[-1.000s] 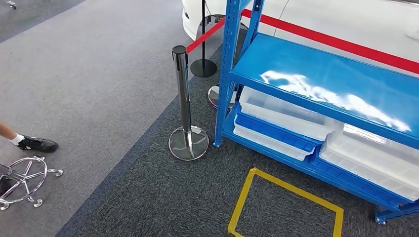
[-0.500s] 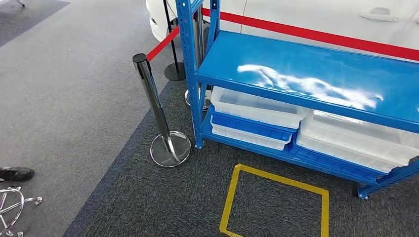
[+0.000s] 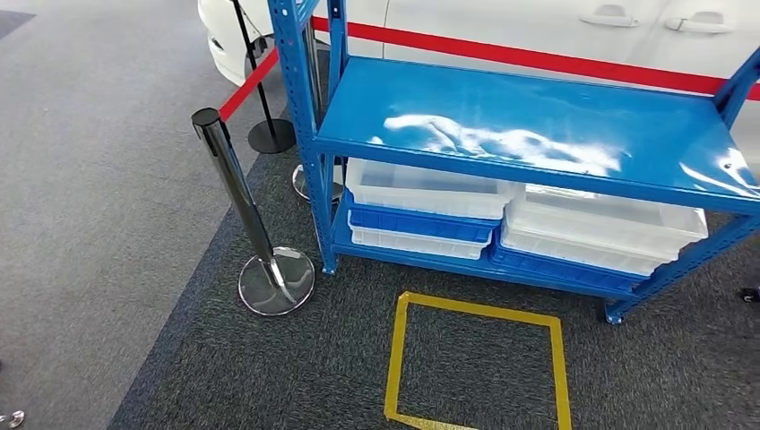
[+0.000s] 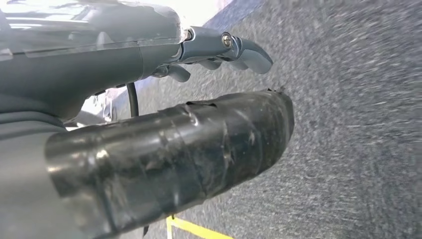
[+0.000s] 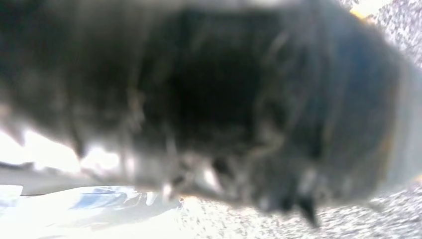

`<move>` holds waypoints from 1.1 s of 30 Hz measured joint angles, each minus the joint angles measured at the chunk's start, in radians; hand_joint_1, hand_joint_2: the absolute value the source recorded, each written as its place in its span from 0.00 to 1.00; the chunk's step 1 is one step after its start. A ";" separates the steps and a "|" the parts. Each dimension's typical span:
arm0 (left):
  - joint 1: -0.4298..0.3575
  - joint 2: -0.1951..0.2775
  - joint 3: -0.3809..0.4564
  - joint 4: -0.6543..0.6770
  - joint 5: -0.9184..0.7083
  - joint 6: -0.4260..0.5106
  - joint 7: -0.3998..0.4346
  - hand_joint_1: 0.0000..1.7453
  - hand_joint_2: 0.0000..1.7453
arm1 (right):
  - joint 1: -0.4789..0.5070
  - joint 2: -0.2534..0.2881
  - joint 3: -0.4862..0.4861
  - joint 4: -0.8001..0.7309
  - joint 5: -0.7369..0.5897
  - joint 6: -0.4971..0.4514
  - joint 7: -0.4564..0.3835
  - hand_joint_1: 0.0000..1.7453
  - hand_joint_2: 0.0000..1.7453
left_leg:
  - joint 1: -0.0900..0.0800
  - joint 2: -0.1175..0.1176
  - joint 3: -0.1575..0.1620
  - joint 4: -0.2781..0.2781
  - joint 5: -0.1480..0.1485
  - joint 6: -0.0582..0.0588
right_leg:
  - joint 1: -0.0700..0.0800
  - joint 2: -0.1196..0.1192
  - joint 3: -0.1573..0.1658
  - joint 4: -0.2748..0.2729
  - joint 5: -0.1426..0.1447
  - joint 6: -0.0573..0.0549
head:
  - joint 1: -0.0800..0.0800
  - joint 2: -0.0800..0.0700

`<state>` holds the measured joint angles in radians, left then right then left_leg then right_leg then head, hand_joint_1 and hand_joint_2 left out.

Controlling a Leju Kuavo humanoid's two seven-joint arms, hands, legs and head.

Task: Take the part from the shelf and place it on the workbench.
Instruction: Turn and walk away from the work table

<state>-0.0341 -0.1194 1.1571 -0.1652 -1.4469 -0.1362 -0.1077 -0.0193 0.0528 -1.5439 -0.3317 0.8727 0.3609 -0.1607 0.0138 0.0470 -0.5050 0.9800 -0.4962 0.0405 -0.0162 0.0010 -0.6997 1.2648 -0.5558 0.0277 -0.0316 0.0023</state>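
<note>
Approach step: robot faces the blue shelf (image 3: 529,134); no part seen. Left hand (image 4: 149,114) hangs over carpet, released, grasping nothing; right hand (image 5: 214,114) blurred, state undeterminable. Next: locate part.

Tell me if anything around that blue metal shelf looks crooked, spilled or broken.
Nothing looks broken or spilled. The blue metal shelf stands square, its top level bare, and the clear plastic bins sit stacked on the lower level. The chrome stanchion post appears to lean, probably from the camera angle.

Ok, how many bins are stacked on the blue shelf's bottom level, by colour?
clear bins: 4
blue bins: 2
Total: 6
</note>
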 joint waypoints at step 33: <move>-0.006 0.006 0.004 0.000 0.000 -0.003 0.003 0.00 0.00 | -0.003 -0.004 -0.004 0.012 0.011 -0.022 0.012 0.00 0.00 | -0.004 -0.020 0.020 0.010 -0.019 -0.008 | 0.001 -0.006 0.077 -0.153 0.074 -0.011 | -0.005 0.000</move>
<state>-0.0404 -0.1133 1.1608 -0.1648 -1.4470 -0.1392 -0.1046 -0.0224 0.0490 -1.5476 -0.3199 0.8837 0.3392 -0.1486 0.0096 0.0268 -0.4851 0.9895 -0.5148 0.0321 -0.0155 -0.0049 -0.6227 1.1119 -0.4818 0.0170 -0.0365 0.0023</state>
